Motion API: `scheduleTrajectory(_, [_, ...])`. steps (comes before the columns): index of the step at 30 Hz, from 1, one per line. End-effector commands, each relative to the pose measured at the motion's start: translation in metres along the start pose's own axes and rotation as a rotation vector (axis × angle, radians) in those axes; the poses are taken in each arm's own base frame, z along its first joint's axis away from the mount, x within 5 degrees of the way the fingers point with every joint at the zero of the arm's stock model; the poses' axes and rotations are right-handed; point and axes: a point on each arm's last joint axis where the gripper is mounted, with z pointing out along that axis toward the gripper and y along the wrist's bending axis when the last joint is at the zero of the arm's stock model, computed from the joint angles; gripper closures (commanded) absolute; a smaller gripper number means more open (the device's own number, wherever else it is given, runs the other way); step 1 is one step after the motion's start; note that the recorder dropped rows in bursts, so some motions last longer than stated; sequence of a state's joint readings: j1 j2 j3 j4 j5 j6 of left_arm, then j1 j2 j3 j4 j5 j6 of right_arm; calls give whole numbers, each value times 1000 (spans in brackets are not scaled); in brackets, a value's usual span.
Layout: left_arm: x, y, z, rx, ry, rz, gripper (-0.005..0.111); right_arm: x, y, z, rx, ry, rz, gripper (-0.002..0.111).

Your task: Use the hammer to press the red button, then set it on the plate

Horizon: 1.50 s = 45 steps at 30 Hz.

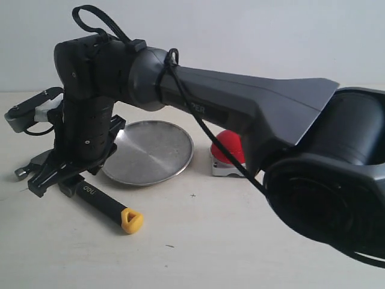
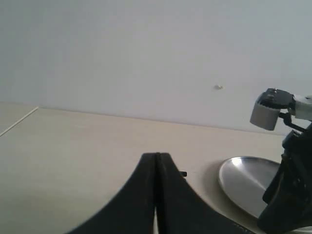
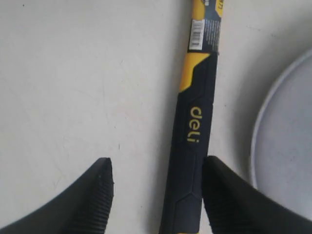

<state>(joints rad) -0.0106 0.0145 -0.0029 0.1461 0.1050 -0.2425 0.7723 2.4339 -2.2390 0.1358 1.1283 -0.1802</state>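
Observation:
The hammer (image 1: 99, 200) lies flat on the table, left of the plate (image 1: 150, 153), its yellow end toward the front and its dark head (image 1: 23, 172) at the far left. My right gripper (image 1: 65, 180) has reached across and stands low over the handle. In the right wrist view it (image 3: 157, 168) is open, the black handle (image 3: 192, 131) lying between the fingers, close against one of them. The red button (image 1: 229, 147) sits right of the plate, partly hidden by my right arm. My left gripper (image 2: 156, 157) is shut on nothing, high over bare table.
The long right arm (image 1: 240, 102) spans the scene over the plate's back and the button. In the left wrist view the plate (image 2: 243, 180) and the right arm's wrist (image 2: 287, 195) show to one side. A pale wall stands behind the table.

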Motion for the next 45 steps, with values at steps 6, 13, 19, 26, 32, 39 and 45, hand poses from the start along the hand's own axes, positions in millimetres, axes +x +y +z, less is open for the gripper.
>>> scheduleTrajectory(6, [1,0,0,-2,-4,3,107,-9,-2,11,2,-30,-70,54])
scheduleTrajectory(13, [1,0,0,-2,-4,3,107,-22,1,12,3,-166,-6,54])
scheduleTrajectory(19, [1,0,0,-2,-4,3,107,-23,0,13,15,-176,-57,54])
scheduleTrajectory(26, [1,0,0,-2,-4,3,107,-20,1,10,9,-138,-97,61])
scheduleTrajectory(32, [1,0,0,-2,-4,3,107,-8,2,9,-7,-7,-79,108])
scheduleTrajectory(39, [1,0,0,-2,-4,3,107,-13,5,-8,-21,-48,-30,108])
scheduleTrajectory(45, [1,0,0,-2,-4,3,107,-16,4,-10,-8,-80,-14,108])
